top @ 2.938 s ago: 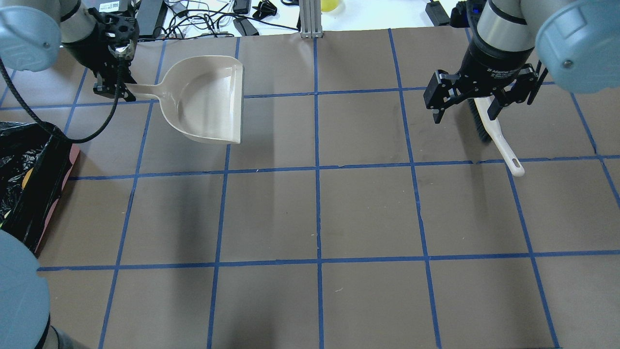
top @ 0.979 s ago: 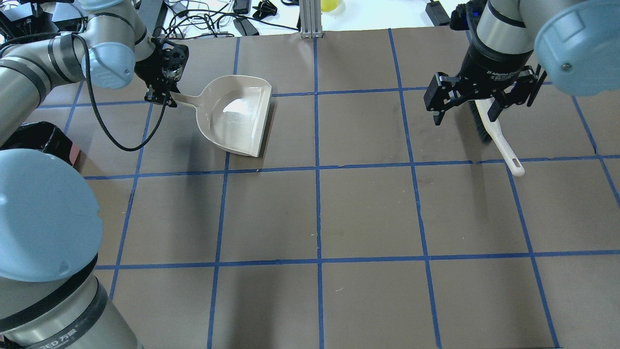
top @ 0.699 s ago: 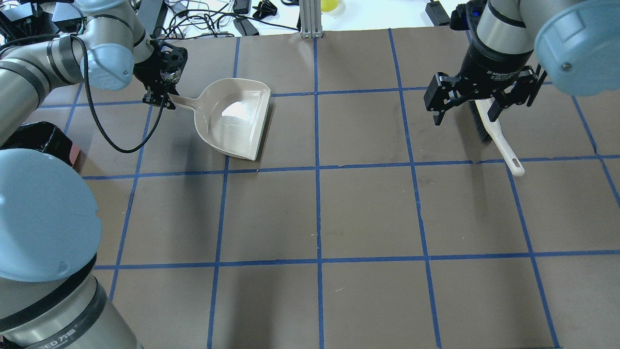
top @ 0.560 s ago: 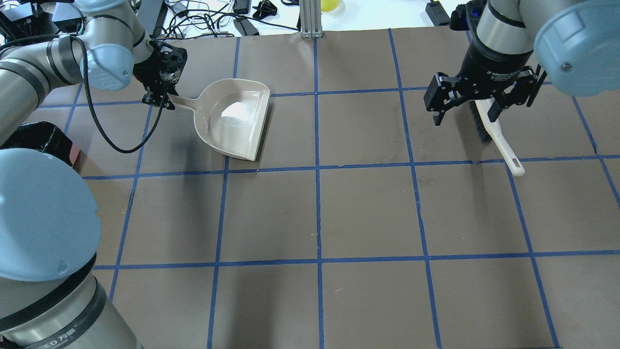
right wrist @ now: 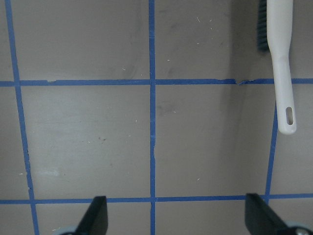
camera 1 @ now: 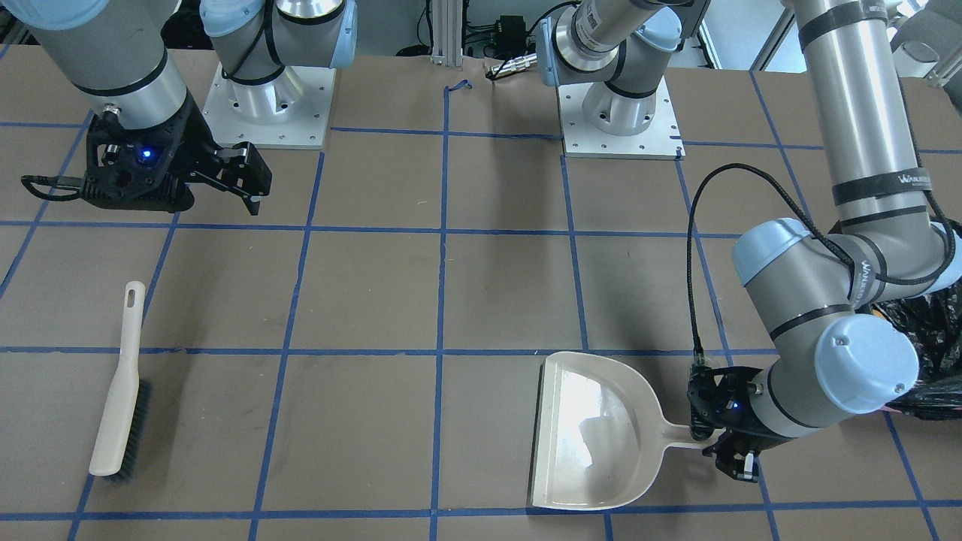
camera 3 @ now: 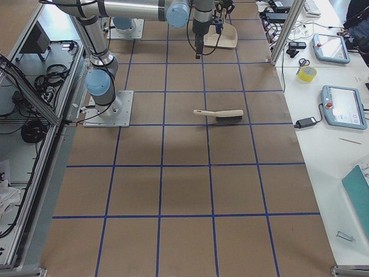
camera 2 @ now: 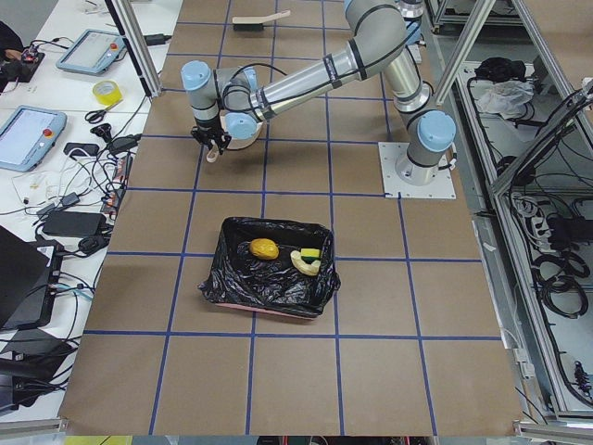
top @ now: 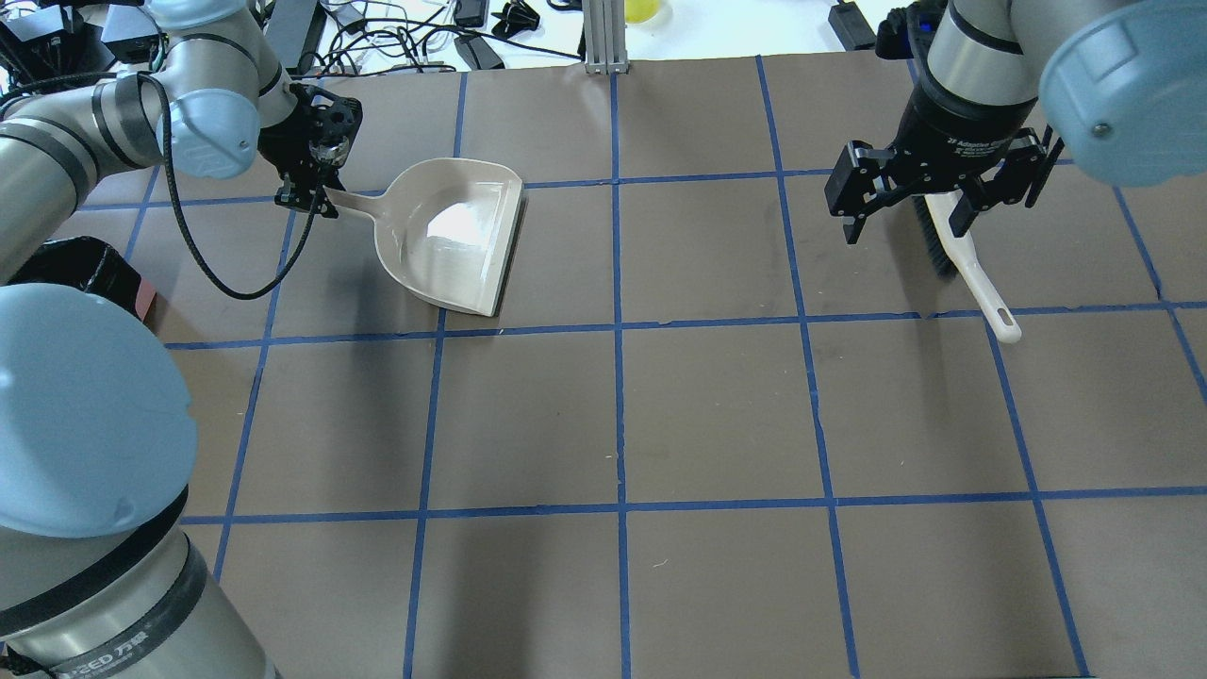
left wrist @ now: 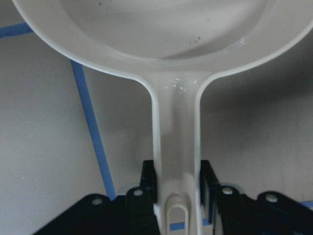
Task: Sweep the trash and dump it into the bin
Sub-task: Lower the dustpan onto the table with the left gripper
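The trash lies inside the bin (camera 2: 269,289), a black-bagged container with a pink base: an orange lump (camera 2: 264,248), a yellow wedge (camera 2: 311,252) and a beige crust (camera 2: 304,266). The overhead view shows only a corner of the bin (top: 94,273) behind my left arm. My left gripper (top: 306,195) is shut on the handle (left wrist: 176,142) of the cream dustpan (top: 453,236), which is empty and sits low on the table, mouth facing right. My right gripper (top: 907,224) is open and empty, hovering over the brush (top: 969,269).
The cream-handled brush (camera 1: 120,391) lies flat on the brown paper, free of the right gripper, its handle end showing in the right wrist view (right wrist: 283,73). Blue tape lines grid the table. Cables and devices line the far edge (top: 396,38).
The left arm has carried the dustpan right and down to the table. In the last second it has drifted slightly left and turned a little. The right arm has not moved.
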Controlling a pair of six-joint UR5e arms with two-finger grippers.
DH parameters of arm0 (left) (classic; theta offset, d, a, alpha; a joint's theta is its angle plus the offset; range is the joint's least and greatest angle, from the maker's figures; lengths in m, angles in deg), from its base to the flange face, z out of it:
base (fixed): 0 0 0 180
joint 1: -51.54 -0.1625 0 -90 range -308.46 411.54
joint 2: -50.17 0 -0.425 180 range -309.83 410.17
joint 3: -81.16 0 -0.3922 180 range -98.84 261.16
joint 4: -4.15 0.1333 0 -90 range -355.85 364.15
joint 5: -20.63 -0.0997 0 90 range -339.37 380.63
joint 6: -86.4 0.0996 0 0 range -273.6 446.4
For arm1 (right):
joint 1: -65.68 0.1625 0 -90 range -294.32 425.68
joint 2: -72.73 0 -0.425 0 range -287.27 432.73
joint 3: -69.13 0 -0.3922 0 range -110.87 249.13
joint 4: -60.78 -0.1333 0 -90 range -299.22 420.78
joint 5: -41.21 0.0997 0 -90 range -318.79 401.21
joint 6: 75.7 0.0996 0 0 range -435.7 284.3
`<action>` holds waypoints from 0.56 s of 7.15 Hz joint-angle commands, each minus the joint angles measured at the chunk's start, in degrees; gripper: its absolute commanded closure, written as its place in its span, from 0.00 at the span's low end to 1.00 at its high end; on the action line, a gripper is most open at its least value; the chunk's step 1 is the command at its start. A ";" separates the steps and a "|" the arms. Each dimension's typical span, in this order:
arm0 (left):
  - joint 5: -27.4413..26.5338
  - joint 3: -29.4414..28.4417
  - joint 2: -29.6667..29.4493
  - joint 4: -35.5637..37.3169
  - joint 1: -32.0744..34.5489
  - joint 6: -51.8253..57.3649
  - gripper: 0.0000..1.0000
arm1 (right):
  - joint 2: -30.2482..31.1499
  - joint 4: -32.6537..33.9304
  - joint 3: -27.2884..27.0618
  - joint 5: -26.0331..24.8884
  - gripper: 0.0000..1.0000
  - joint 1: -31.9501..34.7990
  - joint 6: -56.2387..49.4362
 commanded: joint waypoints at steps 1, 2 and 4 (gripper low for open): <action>-0.05 0.03 -0.14 0.15 -0.03 -0.09 0.77 | 0.09 0.24 0.09 -0.06 0.00 0.00 0.43; -0.14 0.12 -0.14 0.07 -0.11 -0.44 0.47 | 0.96 2.33 0.44 1.15 0.00 0.00 1.22; -0.14 0.03 0.04 -0.02 -0.12 -1.40 0.34 | 2.98 2.01 -0.08 -0.06 0.00 0.00 3.42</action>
